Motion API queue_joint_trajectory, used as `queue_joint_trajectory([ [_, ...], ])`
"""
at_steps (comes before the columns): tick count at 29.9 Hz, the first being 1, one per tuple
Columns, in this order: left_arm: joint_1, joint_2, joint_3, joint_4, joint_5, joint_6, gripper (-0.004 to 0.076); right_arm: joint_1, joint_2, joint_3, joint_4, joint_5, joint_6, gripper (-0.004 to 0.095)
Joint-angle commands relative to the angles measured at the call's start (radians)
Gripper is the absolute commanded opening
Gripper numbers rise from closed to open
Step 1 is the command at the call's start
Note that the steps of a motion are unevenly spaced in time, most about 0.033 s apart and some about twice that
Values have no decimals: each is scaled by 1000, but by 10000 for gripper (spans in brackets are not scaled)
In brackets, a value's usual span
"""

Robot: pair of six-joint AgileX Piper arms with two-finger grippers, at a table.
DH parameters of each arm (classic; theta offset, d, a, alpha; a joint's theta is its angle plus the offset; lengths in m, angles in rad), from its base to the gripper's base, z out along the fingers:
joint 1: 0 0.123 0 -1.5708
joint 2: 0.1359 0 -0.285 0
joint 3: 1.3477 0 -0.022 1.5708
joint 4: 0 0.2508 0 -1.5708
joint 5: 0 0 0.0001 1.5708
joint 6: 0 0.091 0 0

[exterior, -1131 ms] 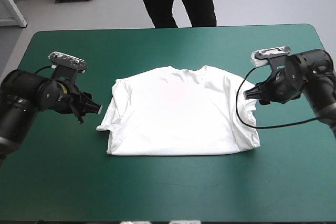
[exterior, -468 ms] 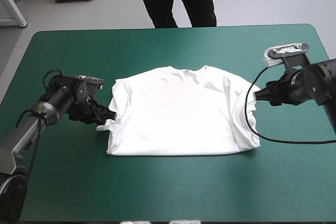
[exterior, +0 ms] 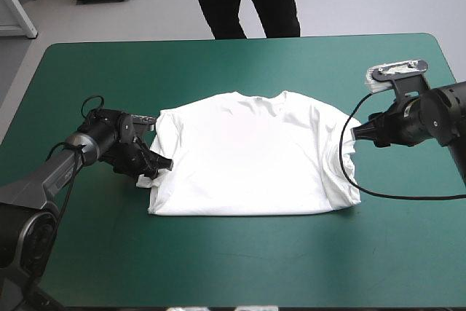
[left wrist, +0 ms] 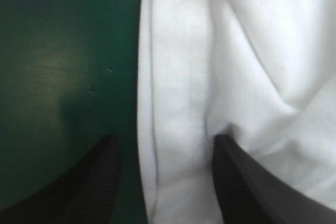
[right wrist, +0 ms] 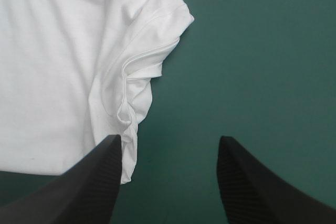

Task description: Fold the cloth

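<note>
Left gripper (exterior: 162, 163) first: it sits low on the bench (exterior: 240, 267), right at the left sleeve (exterior: 145, 180) of the T-shirt (exterior: 247, 158). In its own wrist view that gripper (left wrist: 165, 139) is open, with the fingers (left wrist: 100, 182) well apart and the sleeve's stitched hem (left wrist: 195, 77) running straight between them. One finger is over bare teal-green cover (left wrist: 52, 51), the other is over white cloth, which bunches into soft folds ahead of it. Can't tell whether the tips are actually touching the fabric or the bench.

Moving along, the T-shirt lies spread flat in the middle of the bench. The collar (exterior: 258, 96) points toward the far edge, the bottom edge (exterior: 240, 214) toward the near one, and it's pretty smooth across the chest. Both sleeves look tucked in close to the body rather than stretched out.

Over on the right, the right gripper (exterior: 357, 134) hovers just beside the right sleeve (exterior: 331, 180), pointing in at the shirt. Its wrist view shows that gripper (right wrist: 169, 140) open too, fingers (right wrist: 100, 182) wide apart with only teal-green cover (right wrist: 252, 51) between the tips. The wrinkled sleeve (right wrist: 142, 66) and the T-shirt's (right wrist: 52, 77) side edge sit just ahead of and right next to one finger, while the other is over bare cover.
</note>
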Motion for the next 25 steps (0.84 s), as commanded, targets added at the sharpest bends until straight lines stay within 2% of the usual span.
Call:
queue_joint_trajectory([
  [1, 0, -10, -11, 2, -27, -5, 246, 1, -28, -33, -10, -28, -2, 513],
  [5, 0, -7, -4, 2, -40, -5, 43, 1, -28, -33, -10, -28, -2, 513],
  [7, 0, -7, -4, 2, -44, -5, -7, 1, -28, -33, -10, -28, -2, 513],
  [19, -10, -177, -65, -217, -22, 52, -9, 1, -28, -33, -10, -28, -2, 513],
  [25, -97, -164, -75, -230, -48, 57, -9, 1, -28, -33, -12, -30, -2, 513],
])
